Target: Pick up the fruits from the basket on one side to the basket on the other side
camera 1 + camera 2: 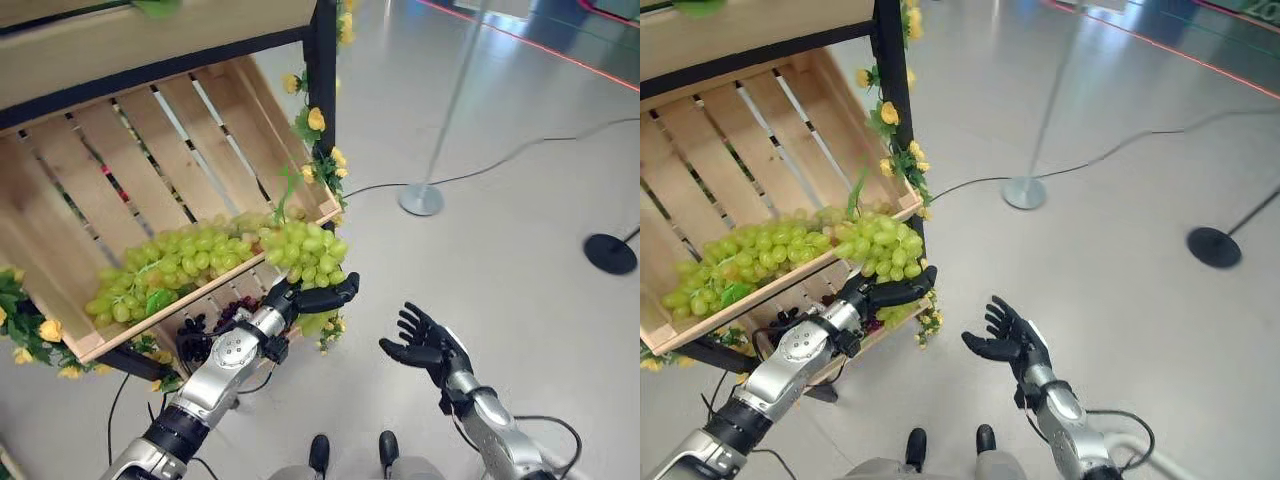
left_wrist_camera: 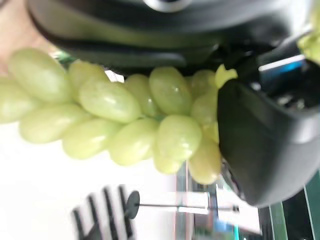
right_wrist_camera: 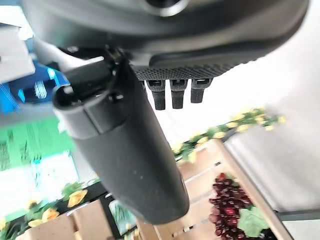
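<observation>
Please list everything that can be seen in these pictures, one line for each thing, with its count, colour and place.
green grapes: several bunches, light green, along the front edge of the upper crate
wooden crate: one, pale wood, tilted on the stand, upper level
dark grapes: two bunches, one dark red and one black, in the lower crate under the green ones
yellow flowers: many, yellow with green leaves, along the stand's black post and crate edges
round floor bases: two, one grey with a pole, one black, on the grey floor
left hand: one, dark, under the green grapes at the crate's corner, fingers curled around a bunch
right hand: one, dark, open, over the floor
</observation>
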Robot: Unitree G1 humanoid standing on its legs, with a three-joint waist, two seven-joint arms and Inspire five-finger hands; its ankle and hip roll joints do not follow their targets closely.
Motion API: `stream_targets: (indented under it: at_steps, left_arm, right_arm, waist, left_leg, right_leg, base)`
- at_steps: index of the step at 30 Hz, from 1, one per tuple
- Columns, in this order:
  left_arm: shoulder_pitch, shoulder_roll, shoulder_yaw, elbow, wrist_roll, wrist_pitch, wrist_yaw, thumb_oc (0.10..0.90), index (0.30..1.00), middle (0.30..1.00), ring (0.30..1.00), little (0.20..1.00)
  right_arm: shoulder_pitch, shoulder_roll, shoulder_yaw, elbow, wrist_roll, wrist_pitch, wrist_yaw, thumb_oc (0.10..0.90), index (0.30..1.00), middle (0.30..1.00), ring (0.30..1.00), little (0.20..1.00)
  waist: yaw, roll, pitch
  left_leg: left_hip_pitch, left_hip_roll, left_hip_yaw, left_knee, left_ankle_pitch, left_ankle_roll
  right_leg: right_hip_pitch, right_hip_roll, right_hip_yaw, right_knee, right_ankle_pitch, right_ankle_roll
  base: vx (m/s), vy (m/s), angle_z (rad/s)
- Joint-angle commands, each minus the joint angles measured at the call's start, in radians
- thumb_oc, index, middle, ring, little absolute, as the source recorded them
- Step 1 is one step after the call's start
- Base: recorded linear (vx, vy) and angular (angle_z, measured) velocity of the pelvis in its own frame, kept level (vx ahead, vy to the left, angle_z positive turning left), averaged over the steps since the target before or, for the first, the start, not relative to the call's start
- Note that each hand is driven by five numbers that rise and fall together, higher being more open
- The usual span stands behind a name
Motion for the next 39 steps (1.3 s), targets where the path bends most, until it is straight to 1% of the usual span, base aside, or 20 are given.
stream_targets:
  at_steps: [1, 2, 4, 6, 7, 8, 9, 12, 15, 17, 20, 22, 23, 28, 29, 30, 33, 35, 36, 39]
  left_arm:
    - [-0.151, -0.044, 0.065, -0.140, -0.031, -0.183, -0.020, 0.400, 0.300, 0.300, 0.300, 0.300]
    - [-0.157, -0.043, 0.075, -0.147, -0.032, -0.185, -0.021, 0.400, 0.300, 0.300, 0.300, 0.300]
    - [-0.173, -0.036, 0.083, -0.150, -0.055, -0.170, -0.039, 0.400, 0.300, 0.300, 0.300, 0.300]
    - [-0.180, -0.028, 0.087, -0.167, -0.052, -0.154, -0.049, 0.400, 0.300, 0.300, 0.300, 0.300]
    - [-0.184, -0.001, 0.089, -0.190, -0.084, -0.139, -0.072, 0.400, 0.300, 0.300, 0.300, 0.300]
    - [-0.180, 0.002, 0.093, -0.200, -0.099, -0.128, -0.088, 0.400, 0.300, 0.300, 0.300, 0.300]
    - [-0.165, -0.001, 0.102, -0.230, -0.108, -0.099, -0.113, 0.400, 0.300, 0.300, 0.300, 0.300]
    - [-0.144, -0.007, 0.098, -0.286, -0.142, -0.064, -0.156, 0.400, 0.300, 0.300, 0.300, 0.300]
    - [-0.131, -0.006, 0.097, -0.327, -0.177, -0.047, -0.179, 0.400, 0.300, 0.300, 0.300, 0.300]
    - [-0.116, -0.008, 0.115, -0.377, -0.228, -0.015, -0.179, 0.400, 0.300, 0.300, 0.300, 0.300]
    - [-0.105, -0.005, 0.133, -0.412, -0.266, -0.005, -0.194, 0.400, 0.300, 0.300, 0.300, 0.300]
    - [-0.097, -0.004, 0.144, -0.436, -0.301, 0.016, -0.209, 0.400, 0.300, 0.300, 0.300, 0.300]
    - [-0.090, -0.001, 0.154, -0.464, -0.327, 0.052, -0.229, 0.400, 0.300, 0.300, 0.300, 0.300]
    - [-0.079, 0.006, 0.157, -0.522, -0.398, 0.120, -0.313, 0.400, 0.300, 0.300, 0.300, 0.300]
    - [-0.079, 0.006, 0.158, -0.535, -0.431, 0.150, -0.333, 0.400, 0.300, 0.300, 0.300, 0.300]
    - [-0.078, 0.007, 0.159, -0.543, -0.452, 0.166, -0.342, 0.400, 0.300, 0.300, 0.300, 0.300]
    - [-0.074, -0.004, 0.159, -0.566, -0.527, 0.218, -0.328, 0.400, 0.300, 0.300, 0.300, 0.300]
    - [-0.075, -0.014, 0.170, -0.562, -0.609, 0.254, -0.289, 0.400, 0.300, 0.300, 0.300, 0.300]
    - [-0.075, -0.015, 0.171, -0.561, -0.612, 0.255, -0.288, 0.400, 0.300, 0.300, 0.300, 0.300]
    - [-0.076, -0.039, 0.186, -0.547, -0.688, 0.260, -0.237, 0.400, 0.300, 0.300, 0.300, 0.300]
  right_arm:
    - [-0.053, -0.030, -0.050, -0.120, 0.030, -0.108, -0.021, 0.800, 0.900, 0.900, 0.900, 0.900]
    - [-0.058, -0.026, -0.048, -0.105, 0.028, -0.115, -0.013, 0.800, 0.900, 0.900, 0.900, 0.900]
    - [-0.049, -0.008, -0.051, -0.094, 0.025, -0.102, -0.024, 0.800, 0.900, 0.900, 0.900, 0.900]
    - [-0.041, -0.005, -0.051, -0.096, 0.038, -0.095, -0.026, 0.800, 0.900, 0.900, 0.900, 0.900]
    - [-0.030, 0.002, -0.044, -0.093, 0.034, -0.090, -0.034, 0.800, 0.900, 0.900, 0.900, 0.900]
    - [-0.029, 0.006, -0.042, -0.086, 0.025, -0.086, -0.037, 0.800, 0.900, 0.900, 0.900, 0.900]
    - [-0.027, 0.015, -0.036, -0.076, 0.013, -0.072, -0.044, 0.800, 0.900, 0.900, 0.900, 0.900]
    - [-0.027, 0.032, -0.013, -0.057, 0.003, -0.054, -0.058, 0.800, 0.900, 0.900, 0.900, 0.900]
    - [-0.029, 0.041, 0.004, -0.029, 0.003, -0.057, -0.077, 0.800, 0.900, 0.900, 0.900, 0.900]
    - [-0.030, 0.050, 0.009, -0.004, -0.003, -0.052, -0.086, 0.800, 0.900, 0.900, 0.900, 0.900]
    - [-0.026, 0.055, 0.015, 0.010, -0.006, -0.037, -0.085, 0.800, 0.900, 0.900, 0.900, 0.900]
    - [-0.021, 0.059, 0.018, 0.018, -0.008, -0.026, -0.081, 0.800, 0.900, 0.900, 0.900, 0.900]
    - [-0.017, 0.062, 0.021, 0.027, -0.008, -0.023, -0.082, 0.800, 0.900, 0.900, 0.900, 0.900]
    - [-0.024, 0.073, 0.036, 0.064, -0.015, -0.016, -0.102, 0.800, 0.900, 0.900, 0.900, 0.900]
    - [-0.027, 0.077, 0.044, 0.076, -0.016, -0.018, -0.110, 0.800, 0.900, 0.900, 0.900, 0.900]
    - [-0.030, 0.079, 0.048, 0.083, -0.022, -0.018, -0.114, 0.800, 0.900, 0.900, 0.900, 0.900]
    - [-0.037, 0.084, 0.061, 0.101, -0.031, -0.016, -0.129, 0.800, 0.900, 0.900, 0.900, 0.900]
    - [-0.042, 0.090, 0.067, 0.120, -0.037, -0.021, -0.136, 0.800, 0.900, 0.900, 0.900, 0.900]
    - [-0.042, 0.091, 0.067, 0.122, -0.037, -0.022, -0.136, 0.800, 0.900, 0.900, 0.900, 0.900]
    - [-0.046, 0.092, 0.065, 0.137, -0.041, -0.023, -0.138, 0.800, 0.900, 0.900, 0.900, 0.900]
  waist:
    - [0.005, -0.011, -0.066]
    - [0.003, 0.003, -0.071]
    - [0.004, 0.019, -0.082]
    - [0.006, 0.023, -0.090]
    - [0.009, 0.027, -0.101]
    - [0.012, 0.028, -0.104]
    - [0.016, 0.031, -0.111]
    - [0.028, 0.034, -0.123]
    - [0.038, 0.035, -0.129]
    - [0.049, 0.036, -0.134]
    - [0.058, 0.036, -0.135]
    - [0.065, 0.036, -0.135]
    - [0.073, 0.035, -0.136]
    - [0.093, 0.040, -0.134]
    - [0.099, 0.043, -0.136]
    - [0.101, 0.044, -0.136]
    - [0.110, 0.049, -0.138]
    - [0.117, 0.052, -0.140]
    - [0.118, 0.052, -0.140]
    - [0.123, 0.055, -0.142]
  left_leg:
    - [-0.040, 0.122, 0.085, 0.120, -0.051, -0.093]
    - [-0.020, 0.141, 0.114, 0.053, -0.035, -0.101]
    - [-0.001, 0.146, 0.118, -0.011, -0.012, -0.105]
    - [0.000, 0.144, 0.102, -0.023, -0.009, -0.105]
    - [0.004, 0.140, 0.090, -0.029, -0.017, -0.108]
    - [0.007, 0.139, 0.089, -0.031, -0.020, -0.109]
    - [0.013, 0.141, 0.091, -0.034, -0.022, -0.109]
    - [0.018, 0.140, 0.087, -0.034, -0.029, -0.108]
    - [0.021, 0.142, 0.084, -0.034, -0.031, -0.109]
    - [0.021, 0.144, 0.080, -0.034, -0.034, -0.110]
    - [0.019, 0.146, 0.074, -0.034, -0.033, -0.112]
    - [0.016, 0.147, 0.069, -0.034, -0.033, -0.114]
    - [0.013, 0.150, 0.065, -0.034, -0.031, -0.117]
    - [0.003, 0.155, 0.049, -0.034, -0.021, -0.124]
    - [-0.001, 0.156, 0.045, -0.034, -0.018, -0.126]
    - [-0.003, 0.157, 0.043, -0.034, -0.017, -0.128]
    - [-0.007, 0.157, 0.036, -0.034, -0.012, -0.132]
    - [-0.011, 0.156, 0.030, -0.034, -0.008, -0.134]
    - [-0.011, 0.156, 0.030, -0.034, -0.008, -0.134]
    - [-0.014, 0.156, 0.022, -0.034, -0.004, -0.137]
  right_leg:
    - [0.013, -0.053, -0.065, 0.027, 0.007, 0.029]
    - [0.017, -0.060, -0.096, 0.012, 0.006, 0.035]
    - [0.026, -0.066, -0.120, 0.013, -0.004, 0.042]
    - [0.028, -0.067, -0.130, 0.016, -0.012, 0.043]
    - [0.028, -0.070, -0.135, 0.015, -0.018, 0.044]
    - [0.029, -0.072, -0.138, 0.013, -0.019, 0.045]
    - [0.035, -0.075, -0.145, 0.010, -0.020, 0.047]
    - [0.044, -0.078, -0.151, 0.008, -0.027, 0.047]
    - [0.050, -0.078, -0.155, 0.007, -0.030, 0.046]
    - [0.056, -0.078, -0.160, 0.004, -0.033, 0.045]
    - [0.060, -0.077, -0.164, 0.003, -0.037, 0.044]
    - [0.061, -0.076, -0.168, 0.003, -0.039, 0.043]
    - [0.062, -0.076, -0.173, 0.002, -0.041, 0.043]
    - [0.066, -0.074, -0.188, 0.002, -0.046, 0.038]
    - [0.067, -0.073, -0.192, 0.002, -0.048, 0.036]
    - [0.068, -0.073, -0.194, 0.002, -0.049, 0.036]
    - [0.071, -0.073, -0.200, 0.002, -0.052, 0.033]
    - [0.074, -0.073, -0.208, 0.002, -0.054, 0.030]
    - [0.075, -0.073, -0.208, 0.002, -0.054, 0.030]
    - [0.079, -0.072, -0.217, 0.002, -0.057, 0.026]
  base:
    - [-0.01, 0.045, 0.61]
    - [0.01, 0.070, 0.38]
    - [0.04, 0.071, 0.22]
    - [0.04, 0.020, 0.26]
    - [0.06, 0.003, 0.11]
    - [0.09, 0.002, 0.13]
    - [0.06, -0.002, 0.14]
    - [0.07, -0.014, 0.07]
    - [0.06, -0.031, 0.15]
    - [0.04, -0.025, 0.06]
    - [0.02, -0.019, 0.02]
    - [0.02, -0.046, 0.00]
    - [0.02, -0.063, 0.01]
    - [0.00, -0.058, 0.15]
    - [0.00, -0.041, 0.10]
    - [0.00, -0.034, 0.09]
    - [0.00, -0.024, 0.20]
    - [0.00, -0.010, 0.04]
    - [0.00, -0.019, 0.05]
    - [0.01, -0.012, 0.04]
